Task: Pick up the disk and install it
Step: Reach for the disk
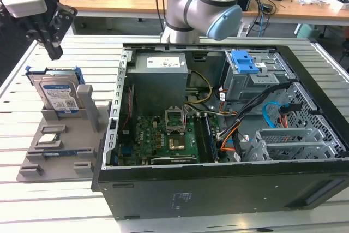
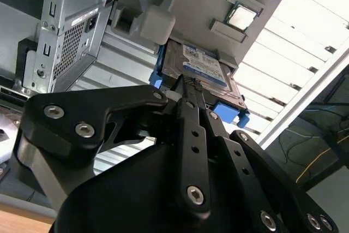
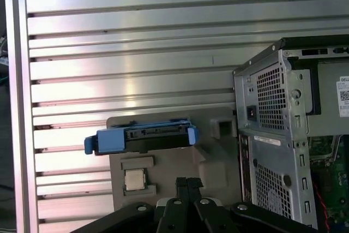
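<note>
The disk (image 1: 59,97) stands upright on edge in a slot of a grey holder (image 1: 61,144), at the exterior view's left, beside the open computer case. It is silver with a blue-and-white label and blue side rails. My gripper (image 1: 54,53) hangs a little above and behind it, fingers pressed together, holding nothing. In the first wrist view the disk (image 3: 143,138) shows edge-on, apart from my shut gripper (image 3: 188,181). In the second wrist view the fingertips (image 2: 189,83) lie just in front of the disk's label (image 2: 203,69).
A small square silver chip (image 1: 49,138) lies flat on the holder in front of the disk. The open computer case (image 1: 229,118) has a blue-latched drive bay (image 1: 246,65) at its far end. The slatted metal table (image 1: 32,200) spreads around; the arm's base (image 1: 202,9) stands behind the case.
</note>
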You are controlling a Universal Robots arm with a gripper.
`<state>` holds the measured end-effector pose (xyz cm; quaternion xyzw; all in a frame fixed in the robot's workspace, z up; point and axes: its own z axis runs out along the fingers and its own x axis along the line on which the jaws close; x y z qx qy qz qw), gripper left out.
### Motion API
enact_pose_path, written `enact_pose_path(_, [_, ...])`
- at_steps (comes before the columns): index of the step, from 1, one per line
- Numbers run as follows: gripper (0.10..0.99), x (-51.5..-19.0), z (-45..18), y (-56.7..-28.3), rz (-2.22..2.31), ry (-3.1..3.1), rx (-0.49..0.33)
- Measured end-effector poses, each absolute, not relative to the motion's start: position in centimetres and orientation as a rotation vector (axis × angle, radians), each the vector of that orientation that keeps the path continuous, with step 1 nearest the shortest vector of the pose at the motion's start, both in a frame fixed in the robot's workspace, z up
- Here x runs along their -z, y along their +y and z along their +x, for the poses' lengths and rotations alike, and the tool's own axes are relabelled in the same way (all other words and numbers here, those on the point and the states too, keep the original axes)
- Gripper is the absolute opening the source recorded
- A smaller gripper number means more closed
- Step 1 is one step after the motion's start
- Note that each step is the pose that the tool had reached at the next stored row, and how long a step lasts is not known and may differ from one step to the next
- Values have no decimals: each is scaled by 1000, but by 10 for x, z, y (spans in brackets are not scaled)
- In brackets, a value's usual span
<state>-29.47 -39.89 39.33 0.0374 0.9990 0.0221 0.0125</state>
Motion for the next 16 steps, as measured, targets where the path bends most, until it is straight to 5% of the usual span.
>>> enact_pose_path(16, [106,-393,-330,-399,117,3114,-69])
